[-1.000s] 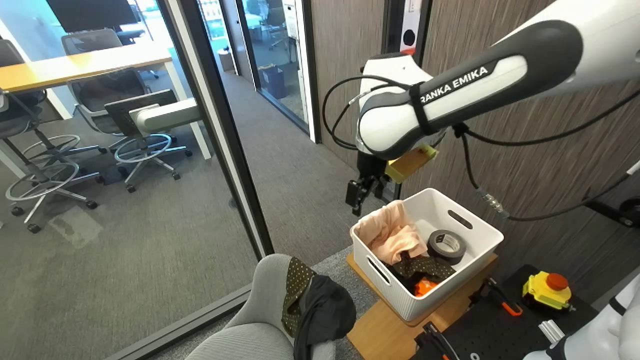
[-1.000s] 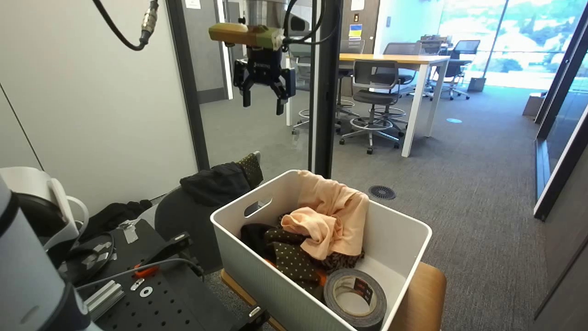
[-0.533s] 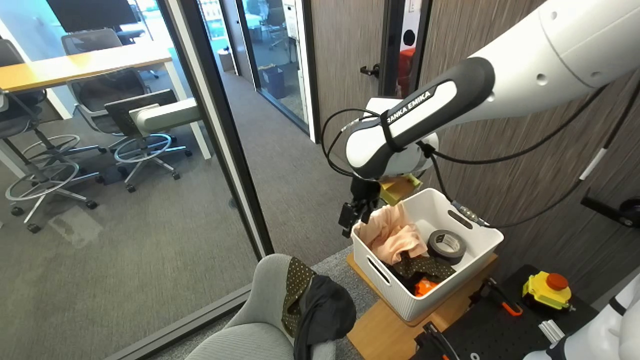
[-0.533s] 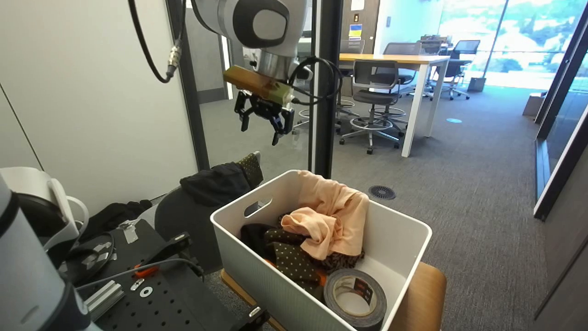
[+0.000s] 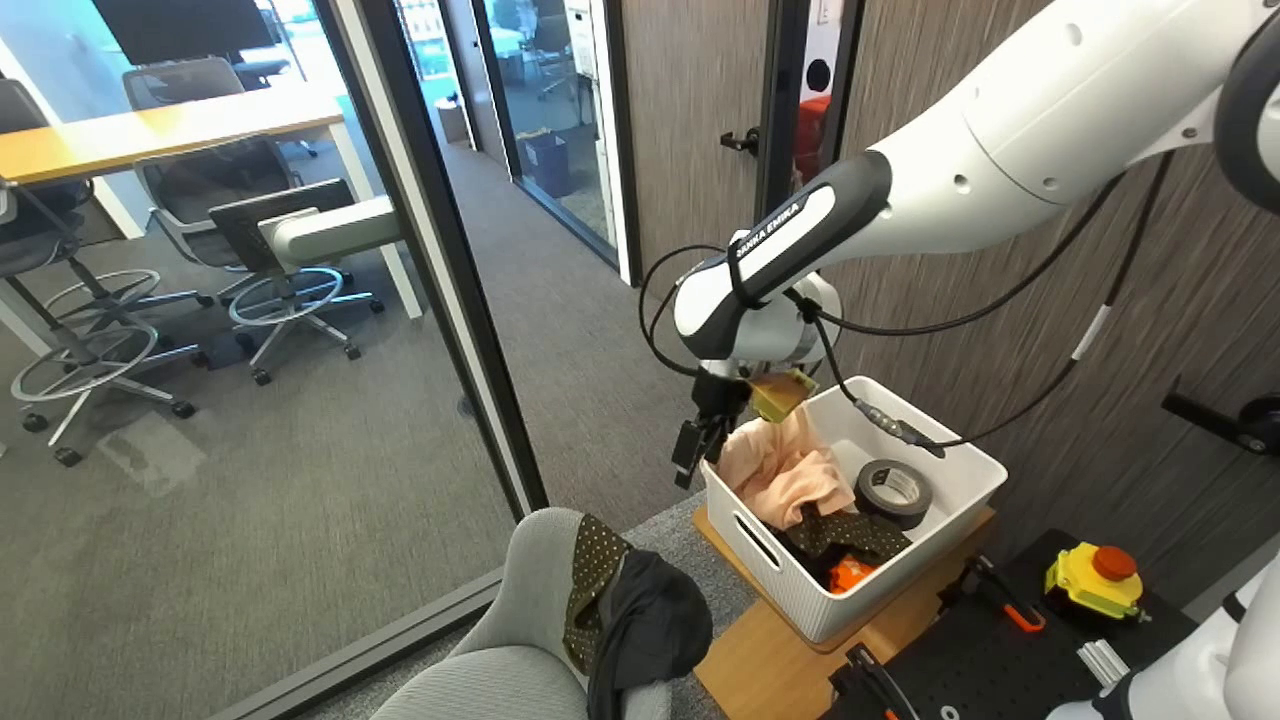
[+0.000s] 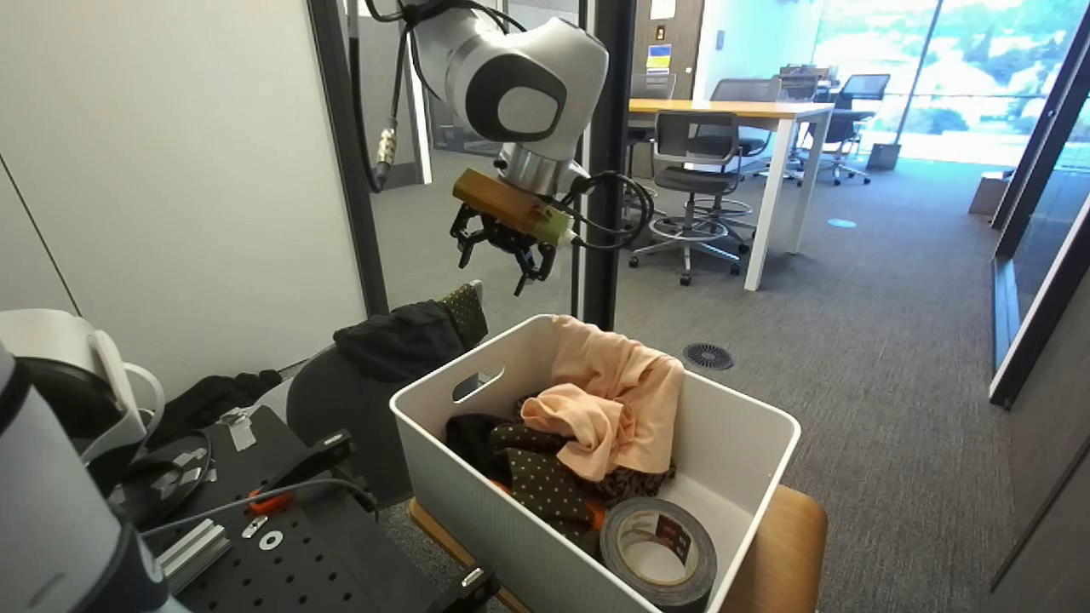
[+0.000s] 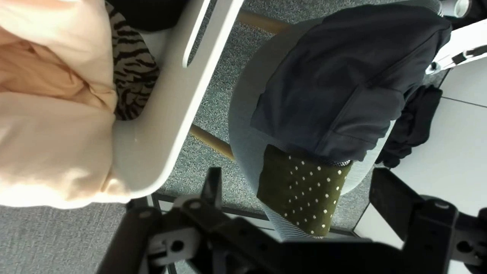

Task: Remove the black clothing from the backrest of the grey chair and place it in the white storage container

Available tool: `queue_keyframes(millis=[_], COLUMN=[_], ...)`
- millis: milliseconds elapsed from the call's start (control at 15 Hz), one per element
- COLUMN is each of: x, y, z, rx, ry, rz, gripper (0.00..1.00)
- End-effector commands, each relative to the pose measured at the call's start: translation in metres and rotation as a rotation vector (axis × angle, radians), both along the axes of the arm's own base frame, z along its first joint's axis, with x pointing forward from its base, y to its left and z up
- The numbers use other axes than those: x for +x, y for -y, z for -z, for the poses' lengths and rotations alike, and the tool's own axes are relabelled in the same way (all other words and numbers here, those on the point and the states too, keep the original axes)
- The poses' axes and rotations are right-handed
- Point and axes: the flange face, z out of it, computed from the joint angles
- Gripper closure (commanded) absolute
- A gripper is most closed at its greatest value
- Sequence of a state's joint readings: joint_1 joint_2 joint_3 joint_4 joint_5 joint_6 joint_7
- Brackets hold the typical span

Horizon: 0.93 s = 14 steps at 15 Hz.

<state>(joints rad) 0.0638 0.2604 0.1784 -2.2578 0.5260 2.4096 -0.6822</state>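
The black clothing [image 5: 650,620] drapes over the backrest of the grey chair [image 5: 530,580], beside a dark dotted cloth [image 5: 590,585] on the same backrest. The clothing shows in an exterior view [image 6: 400,340] and in the wrist view [image 7: 342,83]. The white storage container [image 5: 800,590] stands beside the chair; its wall shows in the wrist view [image 7: 182,95]. My gripper [image 6: 491,279] is open and empty, above and apart from the clothing, near the container's rim. In the wrist view the dotted cloth [image 7: 304,186] appears between the open fingers [image 7: 296,175].
The container holds a peach cloth [image 6: 613,400] hanging over its rim, a tape roll [image 6: 660,553] and dotted fabric [image 6: 545,485]. It sits on a wooden stand [image 5: 750,650]. A black tool board [image 6: 341,545] is alongside. A glass partition frame [image 5: 450,260] stands behind the chair.
The arm and gripper have come down towards the chair and container, and the gripper has tilted. The fingers have stayed open. The clothing, chair and container have not moved.
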Motion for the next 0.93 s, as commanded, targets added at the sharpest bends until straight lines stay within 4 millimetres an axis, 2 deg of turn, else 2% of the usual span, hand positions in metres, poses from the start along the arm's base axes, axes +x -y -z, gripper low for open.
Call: queue_keyframes(millis=[0, 200, 867], x=[0.015, 0.013, -0.02], y=[-0.015, -0.023, -0.051], z=[0.005, 0.015, 0.074], rx=[0.058, 0.107, 0.204], ry=[0.01, -0.016, -0.228], rz=[-0.054, -0.062, -0.197], gripper=[0.0, 0.0, 0.0])
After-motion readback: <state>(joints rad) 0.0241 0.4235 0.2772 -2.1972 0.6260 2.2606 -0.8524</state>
